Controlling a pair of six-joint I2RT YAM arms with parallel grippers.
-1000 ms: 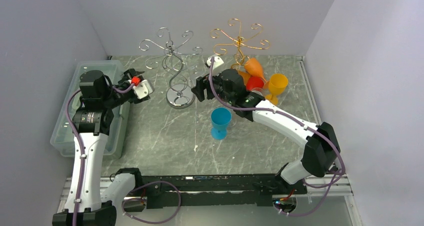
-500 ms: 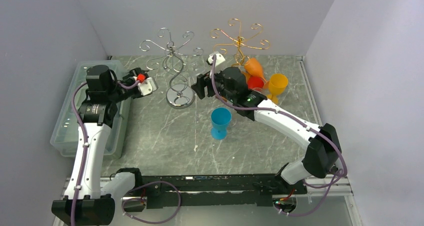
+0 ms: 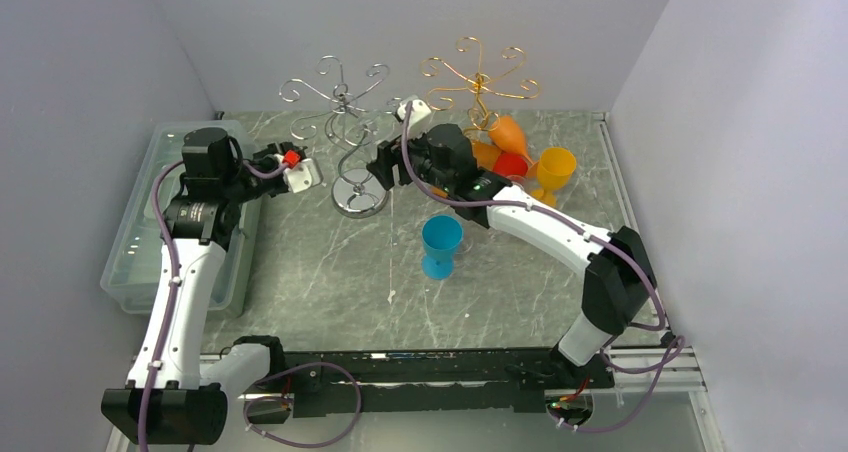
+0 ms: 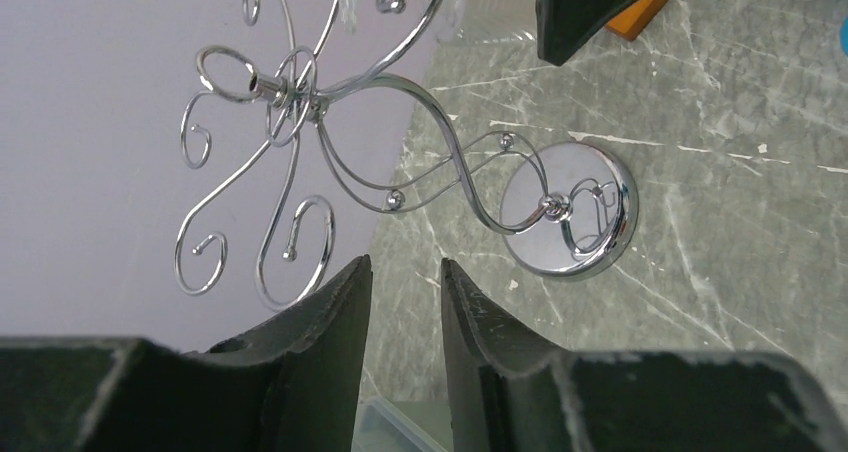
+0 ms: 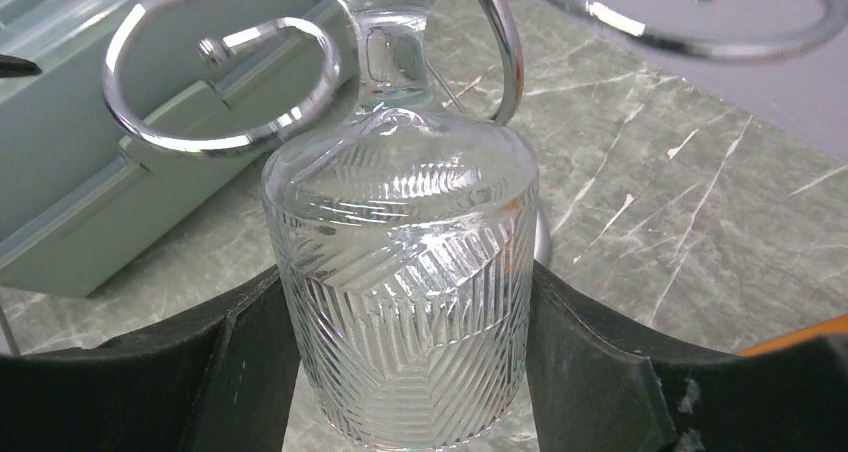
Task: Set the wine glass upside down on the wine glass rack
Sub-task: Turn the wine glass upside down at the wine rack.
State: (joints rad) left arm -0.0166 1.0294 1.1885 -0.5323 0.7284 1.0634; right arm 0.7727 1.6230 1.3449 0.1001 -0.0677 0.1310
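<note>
Wine glass [image 5: 400, 272], bowl down, sits clamped inside the right pincer [image 5: 410, 392].

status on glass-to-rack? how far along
Done: the wine glass is inverted, its stem nearing the silver rack's wire loops. In hand: the right hand grips the bowl from both sides; whether the foot rests on the wire is unclear. Remaining: slot the stem in, release and back out. The left hand is empty, facing the rack.
</note>
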